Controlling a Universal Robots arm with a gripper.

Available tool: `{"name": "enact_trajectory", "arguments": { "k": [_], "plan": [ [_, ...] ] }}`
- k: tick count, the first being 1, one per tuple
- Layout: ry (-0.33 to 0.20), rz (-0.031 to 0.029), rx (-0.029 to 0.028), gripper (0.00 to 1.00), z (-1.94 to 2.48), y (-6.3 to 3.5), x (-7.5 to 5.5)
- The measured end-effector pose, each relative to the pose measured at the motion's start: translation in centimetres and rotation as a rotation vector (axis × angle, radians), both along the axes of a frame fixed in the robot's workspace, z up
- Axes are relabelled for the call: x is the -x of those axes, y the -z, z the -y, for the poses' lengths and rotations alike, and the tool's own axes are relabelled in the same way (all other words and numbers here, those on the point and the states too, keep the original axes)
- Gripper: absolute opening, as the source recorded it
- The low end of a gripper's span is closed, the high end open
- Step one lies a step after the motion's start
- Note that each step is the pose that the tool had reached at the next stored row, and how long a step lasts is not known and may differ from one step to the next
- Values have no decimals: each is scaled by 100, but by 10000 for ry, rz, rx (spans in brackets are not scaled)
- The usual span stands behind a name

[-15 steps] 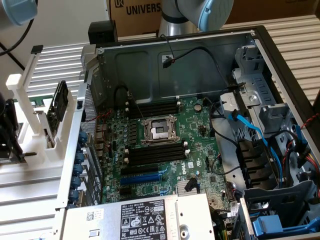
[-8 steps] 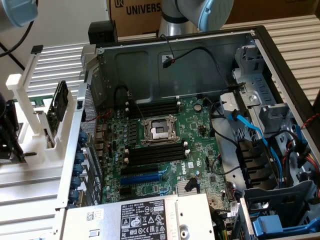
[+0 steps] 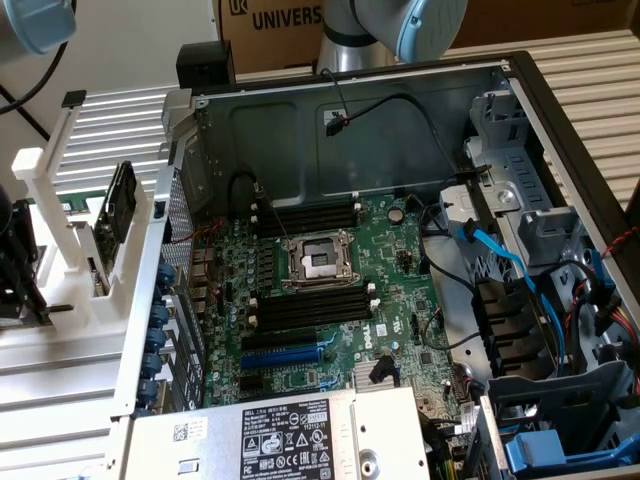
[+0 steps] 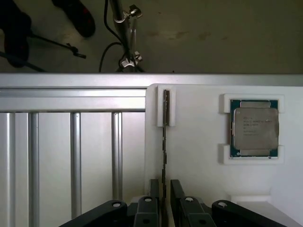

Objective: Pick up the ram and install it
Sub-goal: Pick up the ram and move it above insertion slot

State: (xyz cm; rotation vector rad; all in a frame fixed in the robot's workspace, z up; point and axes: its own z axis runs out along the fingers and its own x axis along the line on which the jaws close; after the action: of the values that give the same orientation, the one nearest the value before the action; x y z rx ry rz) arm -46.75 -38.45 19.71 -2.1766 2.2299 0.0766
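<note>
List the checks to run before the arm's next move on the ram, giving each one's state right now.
1. Jaws open: ok. The wrist view shows a gap between them.
2. Ram lined up with the jaws: ok. Its thin edge runs straight into that gap.
3. Ram seated in the white holder: ok. Its far end sits in the holder's notch.
4. Jaws clear of the ram: cannot tell.
5. Memory slots on the motherboard empty: ok. They are black and bare.
6. CPU chip out of the way: ok. It lies in its own pocket, apart from the jaws.
</note>
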Motion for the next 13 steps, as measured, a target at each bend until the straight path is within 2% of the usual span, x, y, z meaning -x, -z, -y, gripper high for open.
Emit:
{"name": "enact_trajectory", "arguments": {
  "k": [5,7,13],
  "plan": [
    [-2,0,-1,22,1,0,-1],
    [-1,-1,1,13,0,0,0],
    [-1,0,0,13,0,0,0]
  ]
}}
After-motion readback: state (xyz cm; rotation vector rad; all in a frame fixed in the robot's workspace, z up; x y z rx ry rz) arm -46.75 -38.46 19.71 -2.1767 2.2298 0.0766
